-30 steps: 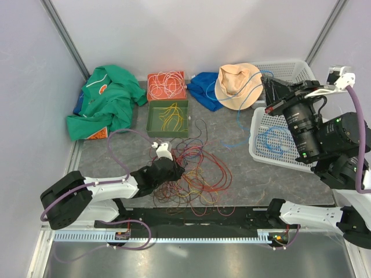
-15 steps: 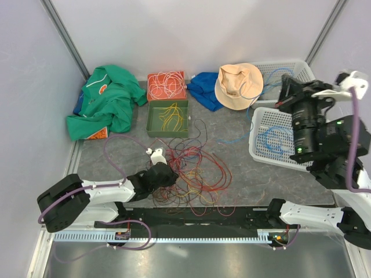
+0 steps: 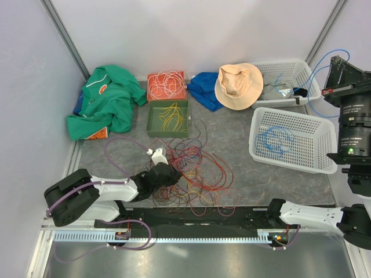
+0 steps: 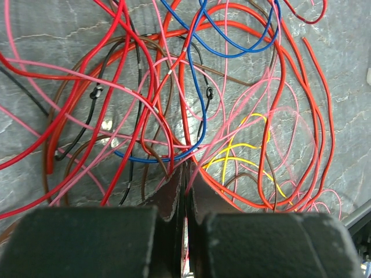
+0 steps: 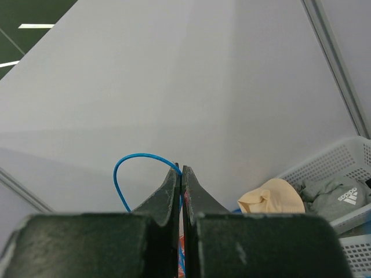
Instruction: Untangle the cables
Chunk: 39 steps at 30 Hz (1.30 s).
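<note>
Many cables [image 3: 194, 174]; hat [image 3: 237, 86], green garment [image 3: 107, 104] behind.

Grey table [image 3: 232, 145]: cables [image 3: 200, 171], green tray [image 3: 149, 119], white basket [image 3: 313, 139], green garment [image 3: 107, 104].

left arm [image 3: 110, 188] white, black joints | purple cable [image 3: 106, 156] | right arm [image 3: 310, 215] white, black

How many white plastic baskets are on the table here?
2. The back basket stands at the back right beside the hat, with grey clothing inside. The near basket sits in front of it, holding a coiled blue cable. None appears hidden.
</note>
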Tool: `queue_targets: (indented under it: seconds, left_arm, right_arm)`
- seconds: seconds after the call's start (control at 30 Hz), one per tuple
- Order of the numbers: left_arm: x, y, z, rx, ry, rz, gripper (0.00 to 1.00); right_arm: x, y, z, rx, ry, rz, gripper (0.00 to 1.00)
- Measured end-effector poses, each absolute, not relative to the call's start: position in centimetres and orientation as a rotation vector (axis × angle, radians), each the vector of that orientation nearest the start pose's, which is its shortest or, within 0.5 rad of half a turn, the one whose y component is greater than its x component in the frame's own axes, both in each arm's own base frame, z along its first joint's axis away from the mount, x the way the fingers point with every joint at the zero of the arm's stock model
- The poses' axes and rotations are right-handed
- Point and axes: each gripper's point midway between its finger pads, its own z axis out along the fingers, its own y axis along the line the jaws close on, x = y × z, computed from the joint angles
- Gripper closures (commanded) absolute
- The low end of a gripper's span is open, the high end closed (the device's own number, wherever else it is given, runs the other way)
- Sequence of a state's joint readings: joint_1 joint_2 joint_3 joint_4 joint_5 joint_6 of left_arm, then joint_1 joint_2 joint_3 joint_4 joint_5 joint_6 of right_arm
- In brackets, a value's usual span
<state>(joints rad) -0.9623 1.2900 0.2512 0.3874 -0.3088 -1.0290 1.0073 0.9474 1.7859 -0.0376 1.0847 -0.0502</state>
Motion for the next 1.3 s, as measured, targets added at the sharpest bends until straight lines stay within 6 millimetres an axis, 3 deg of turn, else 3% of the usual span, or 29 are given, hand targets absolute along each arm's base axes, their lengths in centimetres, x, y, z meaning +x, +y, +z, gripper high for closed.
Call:
queue_targets:
  seconds: [0.17,0.3,0.37,0.4,0.47,0.5,0.7,0.87,0.97,1.07,1.17,1.3]
  left_arm:
    - [19.3,-24.6,1.7,-0.250,2.280,-0.769,0.98]
    - [19.0,-24.8,1.7,-0.238,2.294,-0.789,0.98]
    - [18.7,-24.9,1.7,-0.227,2.309,-0.802,0.90]
    - [18.5,-25.0,1.7,-0.219,2.317,-0.808,0.78]
    - [18.0,-25.1,1.8,-0.198,2.337,-0.820,0.66]
    - [17.9,-25.4,2.0,-0.183,2.341,-0.835,0.54]
    - [16.9,-25.9,3.5,-0.123,2.344,-0.906,0.15]
    - [16.1,-25.4,4.5,-0.122,2.347,-0.934,0.01]
    - [15.6,-24.9,4.8,-0.121,2.339,-0.955,0.01]
    - [15.0,-24.5,5.3,-0.113,2.323,-0.991,0.01]
    - [14.8,-24.5,6.2,-0.110,2.295,-1.025,0.01]
    - [14.6,-24.2,7.1,-0.112,2.252,-1.065,0.01]
  right_arm:
    - [20.8,2.9,61.4,0.523,1.171,0.328,1.00]
    - [22.1,4.1,58.4,0.503,1.239,0.220,1.00]
    - [22.6,4.7,56.9,0.492,1.268,0.172,1.00]
    - [22.8,4.9,56.3,0.489,1.280,0.152,1.00]
    - [23.3,5.3,55.2,0.486,1.301,0.116,1.00]
    - [23.4,5.5,54.8,0.485,1.309,0.103,1.00]
    - [25.0,7.3,51.8,0.460,1.361,0.016,1.00]
    - [27.7,7.8,49.8,0.468,1.389,-0.102,1.00]
    - [30.6,7.8,48.2,0.467,1.428,-0.172,1.00]
    - [33.6,7.1,45.5,0.465,1.493,-0.218,1.00]
    - [35.8,4.9,42.8,0.504,1.557,-0.225,1.00]
    - [37.1,-1.9,38.4,0.695,1.600,-0.234,1.00]
